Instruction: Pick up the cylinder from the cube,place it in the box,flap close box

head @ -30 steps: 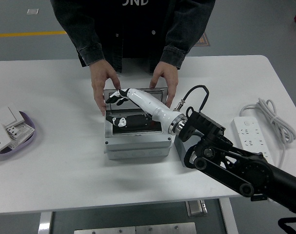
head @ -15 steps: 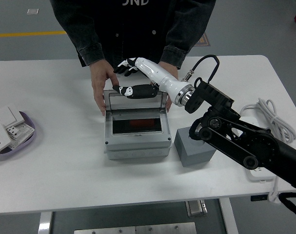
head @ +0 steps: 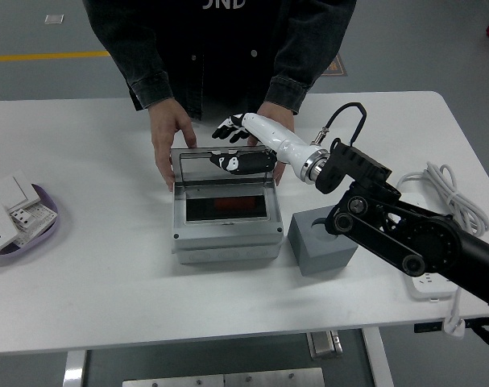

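Right hand (head: 232, 129) hovers over the box's (head: 225, 234) raised clear flap (head: 224, 168), fingers loosely spread, holding nothing. Box at table (head: 107, 290) centre; a red shape shows inside, cylinder not clearly identifiable. Grey cube (head: 318, 246) just beside the box at 3 o'clock. Person's hands (head: 165, 137) brace the box at 12 o'clock.

purple dish (head: 43, 230) with switches: table's left | power strip (head: 415, 222): right
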You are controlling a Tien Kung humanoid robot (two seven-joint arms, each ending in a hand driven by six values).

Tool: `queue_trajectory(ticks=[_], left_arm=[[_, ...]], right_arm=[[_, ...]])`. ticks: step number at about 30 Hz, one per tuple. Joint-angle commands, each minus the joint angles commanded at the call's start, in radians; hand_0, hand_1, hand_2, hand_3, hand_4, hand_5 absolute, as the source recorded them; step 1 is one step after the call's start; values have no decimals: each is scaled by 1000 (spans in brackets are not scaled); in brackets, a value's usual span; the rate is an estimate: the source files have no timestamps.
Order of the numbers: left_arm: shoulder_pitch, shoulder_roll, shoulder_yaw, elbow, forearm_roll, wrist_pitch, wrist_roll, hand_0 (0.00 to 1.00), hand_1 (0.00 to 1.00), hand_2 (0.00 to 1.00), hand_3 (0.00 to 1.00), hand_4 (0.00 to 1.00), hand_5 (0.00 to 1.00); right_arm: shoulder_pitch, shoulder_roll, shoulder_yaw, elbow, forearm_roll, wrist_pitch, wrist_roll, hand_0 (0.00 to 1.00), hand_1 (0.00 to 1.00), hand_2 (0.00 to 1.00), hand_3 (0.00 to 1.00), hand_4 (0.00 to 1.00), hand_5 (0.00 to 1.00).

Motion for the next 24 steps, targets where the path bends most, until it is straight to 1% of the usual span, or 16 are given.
queue_trajectory(ticks=[6, 10, 12, 16, 17, 19, 24], left_arm=[[1, -1, -3, 0, 0, 1, -2, 575, 612, 607, 660, 648, 124], [2, -2, -5, 0, -1, 1, -3, 575, 612, 607, 660, 648, 124], [3, -2, -7, 0, 0, 1, -2, 575, 612, 607, 660, 649, 124], [5, -2, -9, 0, 0, 1, -3, 575, 612, 607, 660, 649, 124], [5, -1, -9, 0, 0, 1, -3, 574, 612, 607, 660, 648, 124], [6, -1, -9, 0, 0, 1, -3, 574, 612, 607, 660, 648, 124], [7, -3, -9, 0, 0, 1, -2, 575, 612, 607, 660, 648, 124]], right_arm=[[-35, -57, -24, 109, 22, 9, -19, 721, 659, 681, 709, 743, 414], [-64, -84, -40, 172, 28, 10, -25, 721, 659, 681, 709, 743, 414], [-80, -95, -47, 207, 25, 8, -29, 702, 659, 681, 711, 741, 414], [-105, -112, -62, 271, 21, 3, -35, 702, 659, 681, 711, 741, 414], [-111, -115, -69, 283, 23, 1, -35, 689, 659, 681, 712, 741, 416], [-124, -117, -89, 297, 36, -3, -31, 689, 659, 681, 712, 741, 416], [-152, -112, -122, 296, 65, -13, -15, 686, 660, 686, 713, 740, 416]])
